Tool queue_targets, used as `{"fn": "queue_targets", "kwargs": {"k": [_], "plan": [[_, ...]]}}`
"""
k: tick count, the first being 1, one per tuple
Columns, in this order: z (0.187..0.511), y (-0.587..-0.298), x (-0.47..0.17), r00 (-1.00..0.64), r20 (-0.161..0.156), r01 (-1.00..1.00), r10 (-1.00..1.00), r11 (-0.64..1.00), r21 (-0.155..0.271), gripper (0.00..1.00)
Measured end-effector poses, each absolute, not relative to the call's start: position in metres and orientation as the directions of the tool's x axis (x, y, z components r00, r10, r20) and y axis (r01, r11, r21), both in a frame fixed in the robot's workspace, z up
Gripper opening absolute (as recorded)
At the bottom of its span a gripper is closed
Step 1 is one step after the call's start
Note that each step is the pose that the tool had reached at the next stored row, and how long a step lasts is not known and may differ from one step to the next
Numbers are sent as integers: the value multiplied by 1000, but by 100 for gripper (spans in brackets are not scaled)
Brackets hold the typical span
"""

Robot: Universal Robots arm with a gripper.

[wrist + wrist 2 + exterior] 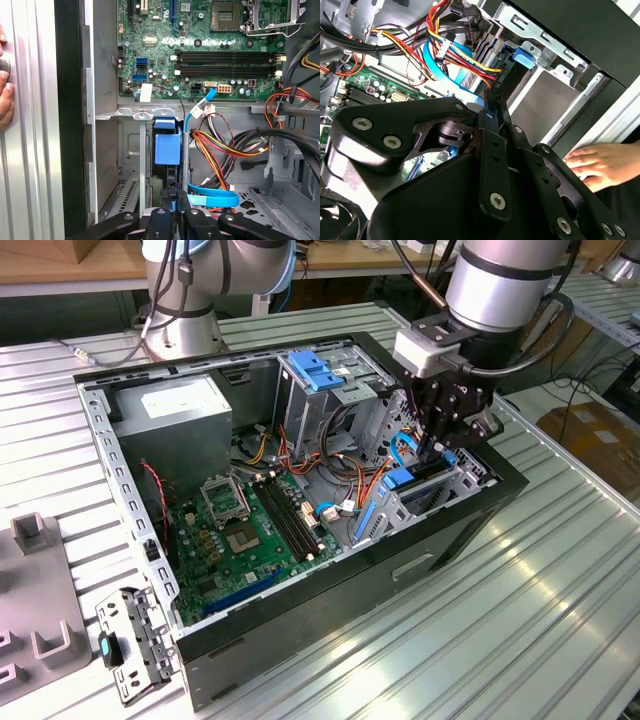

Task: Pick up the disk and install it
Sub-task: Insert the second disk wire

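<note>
**DISK INSERTION AT LOWER DRIVE BAY: STATUS AND CLEARANCES**

**Step in hand.** In the exterior view the gripper (433, 448) stands at the right centre of the frame, reaching down into the drive bay (455, 490) at the front corner of the open computer case (300, 600). The jaws are drawn narrow and clamp the disk (166, 147) by its thin edge. The disk stands on edge, light-blue carrier showing, lined up with the bay slot. By judgement this is the install step, with the disk partly entered and not yet seated. How deep it sits cannot be told.

**What further travel calls for.** Keep the disk square to the slot. A tilt would likely jam the carrier against the metal bay wall (144, 165).

**Edges and open room.**
- The bay wall lies just beside the disk on one side.
- A flat blue data cable (212, 199) and the coloured power leads (225, 145) crowd the other side, near the fingers.
- The motherboard (200, 50) lies well apart.
- A person's hand (600, 162) rests at the ribbed metal table top, apart from the case.
</note>
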State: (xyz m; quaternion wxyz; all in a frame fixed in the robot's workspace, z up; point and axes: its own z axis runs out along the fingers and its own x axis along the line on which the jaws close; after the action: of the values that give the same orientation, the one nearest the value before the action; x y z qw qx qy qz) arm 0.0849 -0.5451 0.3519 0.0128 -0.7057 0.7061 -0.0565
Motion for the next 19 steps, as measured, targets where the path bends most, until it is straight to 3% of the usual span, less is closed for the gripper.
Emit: {"fn": "queue_targets", "kwargs": {"k": [6, 19], "plan": [[351, -550, 85, 0, 22, -995, -1000, -2, -99, 16], [349, -554, 85, 2, 18, -995, -1000, -3, -101, 16]]}}
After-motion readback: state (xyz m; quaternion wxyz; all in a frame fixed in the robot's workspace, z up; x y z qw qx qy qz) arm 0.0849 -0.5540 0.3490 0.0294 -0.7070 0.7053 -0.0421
